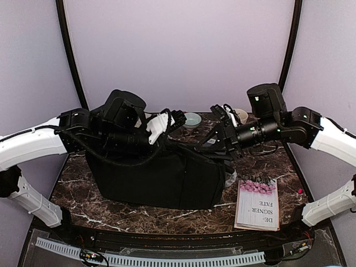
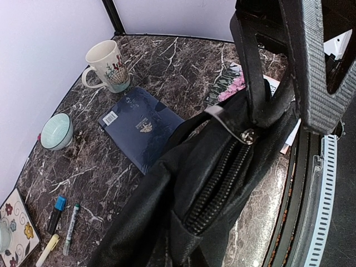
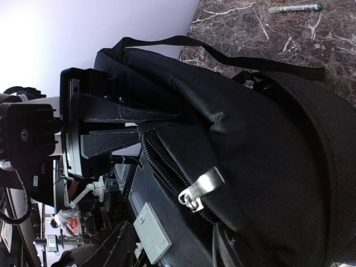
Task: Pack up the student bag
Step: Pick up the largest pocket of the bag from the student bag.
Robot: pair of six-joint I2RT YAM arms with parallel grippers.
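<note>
The black student bag (image 1: 161,175) stands upright mid-table, its top zip partly open. My left gripper (image 1: 169,123) is shut on the bag's top rim at the left. The right wrist view shows its two fingers (image 3: 128,114) closed together on the cloth. My right gripper (image 1: 218,133) is part open at the rim at the right, and it shows in the left wrist view (image 2: 256,114) at the edge by the metal zip pull (image 2: 231,123). The blue notebook with a pale label (image 3: 150,231) shows behind the bag.
Behind the bag lie a blue notebook (image 2: 139,125), a flowered white mug (image 2: 105,65), a teal bowl (image 2: 57,131), two markers (image 2: 61,219) and a flowered tile (image 2: 16,219). A pink-flowered book (image 1: 257,204) lies front right of the bag. A green pen (image 3: 295,8) lies on the marble.
</note>
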